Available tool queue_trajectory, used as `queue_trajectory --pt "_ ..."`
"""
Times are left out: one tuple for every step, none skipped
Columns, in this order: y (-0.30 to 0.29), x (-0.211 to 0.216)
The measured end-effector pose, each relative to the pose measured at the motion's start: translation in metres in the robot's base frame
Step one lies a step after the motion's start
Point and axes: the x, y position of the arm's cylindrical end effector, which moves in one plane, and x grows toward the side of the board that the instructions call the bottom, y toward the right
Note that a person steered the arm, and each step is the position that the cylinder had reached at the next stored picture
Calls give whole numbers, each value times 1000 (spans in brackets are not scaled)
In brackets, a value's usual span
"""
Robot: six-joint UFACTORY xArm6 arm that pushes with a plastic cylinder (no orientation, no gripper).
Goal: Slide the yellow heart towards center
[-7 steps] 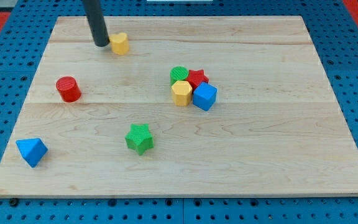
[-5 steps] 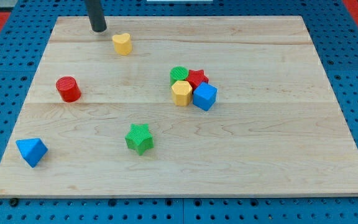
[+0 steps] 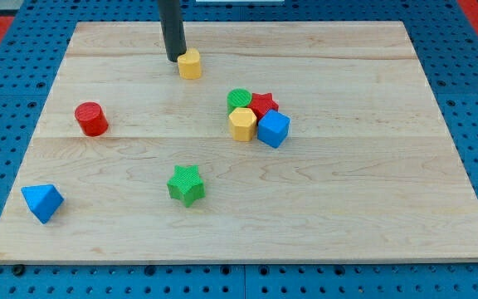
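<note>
On the wooden board, my tip stands just left of the yellow heart block, at the far side. The four-block cluster lies right of it, nearer.

Rod: upper part cut off by the view's top edge; only the lower length down to my tip shows.

Cluster right of the rod: green block partly hidden behind the yellow hexagonal block; shape looks round, not certain. Red star partly hidden by the blue cube.

Yellow heart, just right of my tip: contact or small gap, cannot tell.
</note>
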Motion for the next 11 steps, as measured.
queue_trajectory --pt "0 0" --pt "-6 6" --pt "46 12" --pt "47 11" --pt "84 9" --pt "101 15" --pt "116 30" --pt "110 36" --pt "76 30" --pt "76 30" --pt "76 31"
